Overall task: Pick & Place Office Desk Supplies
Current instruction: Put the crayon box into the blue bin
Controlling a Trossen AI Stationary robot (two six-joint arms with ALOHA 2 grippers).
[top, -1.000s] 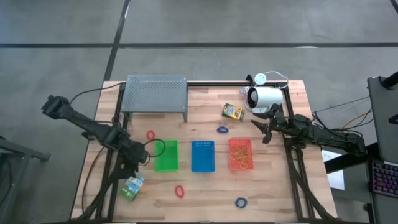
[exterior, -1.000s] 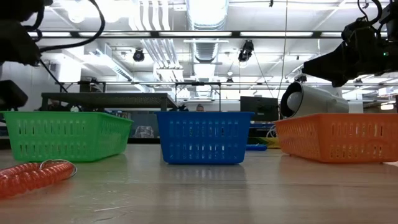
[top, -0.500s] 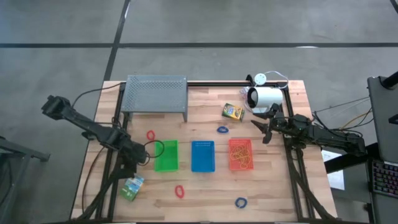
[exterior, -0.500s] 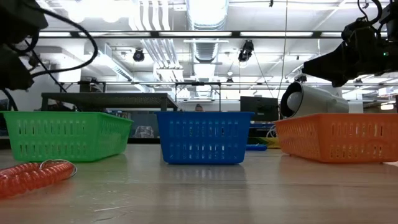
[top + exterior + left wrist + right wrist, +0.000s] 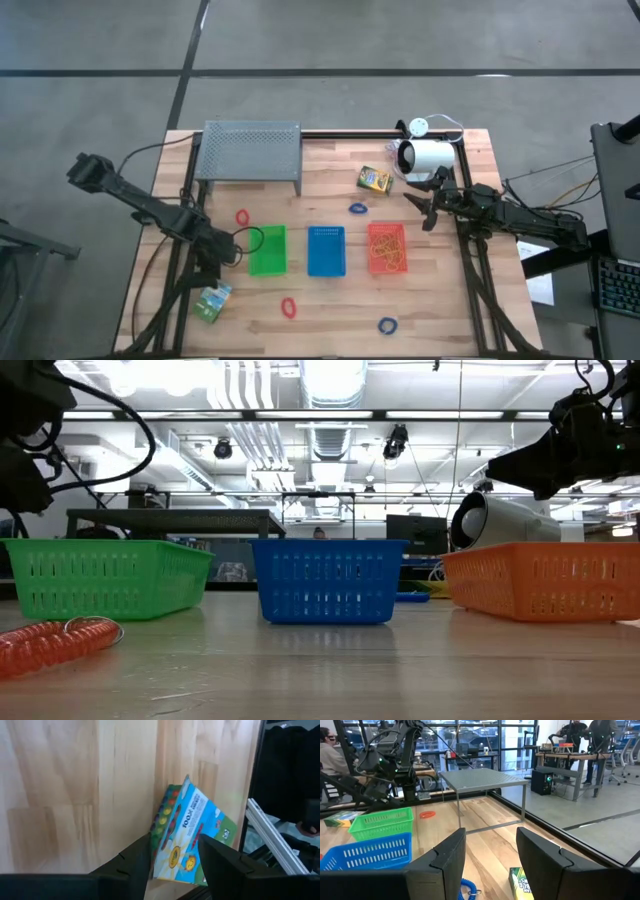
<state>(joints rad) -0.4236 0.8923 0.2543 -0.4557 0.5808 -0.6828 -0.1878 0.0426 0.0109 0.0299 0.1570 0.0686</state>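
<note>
Crayon box partly behind left gripper

Grey concrete floor crossed by dark seams surrounds the light wooden desk. Beyond the desk's far edge, a white ceiling carries fluorescent strip lights, ducts and hanging spotlights. Tall glazed windows line the far wall; workbenches, chairs and seated or standing persons occupy the room.

Right hand part open to the right of blue loop, crayon box.
</note>
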